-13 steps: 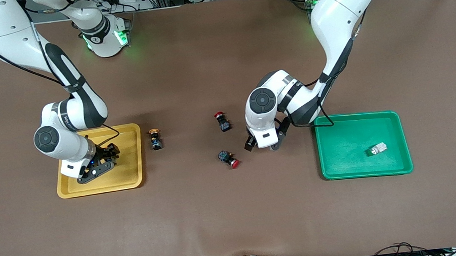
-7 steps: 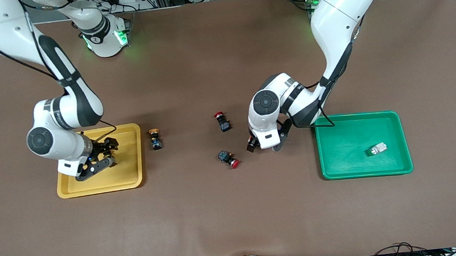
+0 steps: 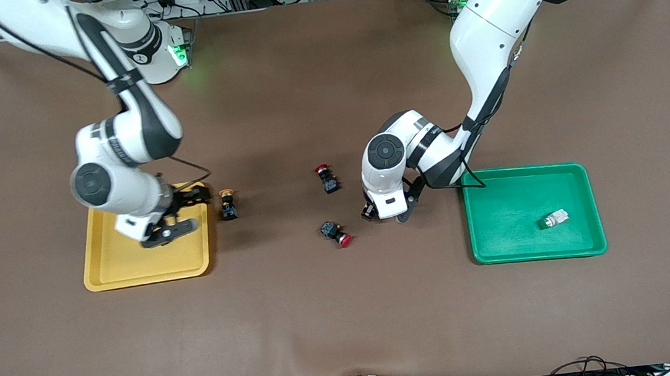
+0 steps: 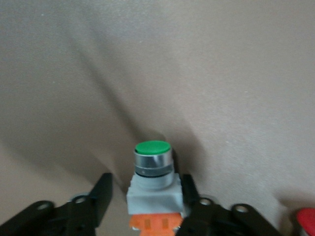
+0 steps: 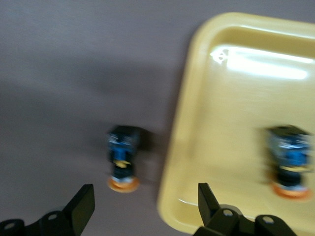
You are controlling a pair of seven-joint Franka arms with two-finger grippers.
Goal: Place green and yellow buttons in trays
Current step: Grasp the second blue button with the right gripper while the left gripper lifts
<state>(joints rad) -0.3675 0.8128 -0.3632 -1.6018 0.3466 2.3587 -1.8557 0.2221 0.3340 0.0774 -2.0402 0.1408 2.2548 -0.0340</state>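
Where the surface lies nearest the front camera: the green tray (image 3: 503, 245) sits toward the left arm's end and the yellow tray (image 3: 132, 274) toward the right arm's end, well apart, both flat on the brown surface (image 3: 349, 323).
Green tray contents: one white-grey button (image 3: 553, 218) lies on its side in the part of the tray nearest the left arm's end of the surface.
Nearer red switch: a black-bodied red-capped switch (image 3: 336, 233) lies on its side on the surface between the two trays.
Left pincer: the left pincer (image 3: 382, 213) is down at the surface, between the nearer red switch and the green tray.
Left pincer state: in the left wrist view it straddles the green-capped button (image 4: 153, 172); I cannot tell whether it grips it.
Green-capped button: it has a grey-white body with an orange block at its base, and it is outside both trays.
Right pincer: the right pincer (image 3: 182, 213) hangs over the yellow tray's edge, spread wide and empty.
Yellow tray contents: the right wrist view shows a tray-held yellow-capped button (image 5: 290, 167), black-bodied, inside the tray.
Loose yellow-capped button: the loose yellow-capped button (image 3: 227, 203) lies on the surface just beside the yellow tray's rim, outside it.
Farther red switch: a second red-capped switch (image 3: 326, 178) lies farther from the front camera than the nearer one.
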